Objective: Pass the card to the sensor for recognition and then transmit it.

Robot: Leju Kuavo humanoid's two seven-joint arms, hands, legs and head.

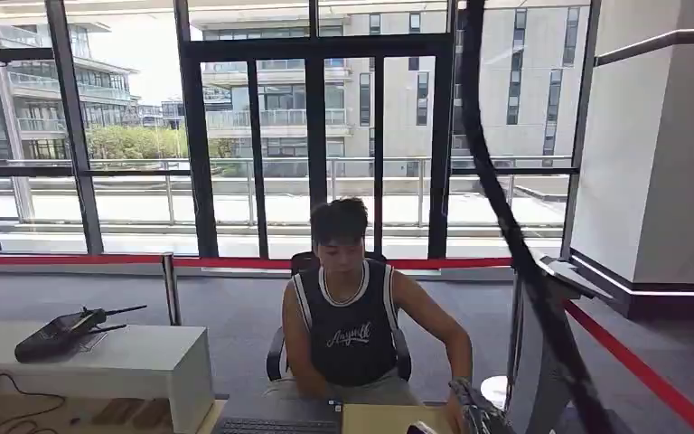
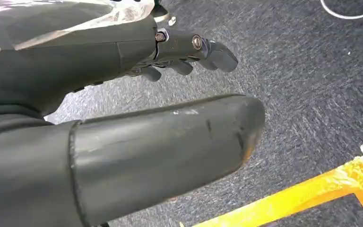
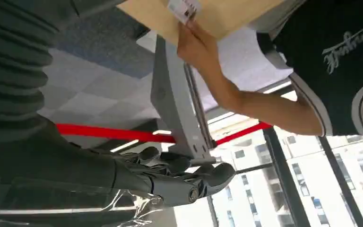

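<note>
Thin, stiff, light card (image 3: pixel 183 8), upper middle of frame, under a person's hand (image 3: pixel 196 42): pinch by free edge; both robot hands empty, right hand (image 3: pixel 179 177) loosely curled, left hand (image 2: pixel 189 52) half spread.

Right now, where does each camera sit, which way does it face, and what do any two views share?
Head view: high on the body, facing forward at a seated person behind a desk, windows beyond; right hand at the bottom edge.
Left wrist view: behind the left hand, looking down at grey carpet and yellow tape.
Right wrist view: behind the right hand, turned, facing the person's hand on a card.
Head and right wrist views share the person.
</note>
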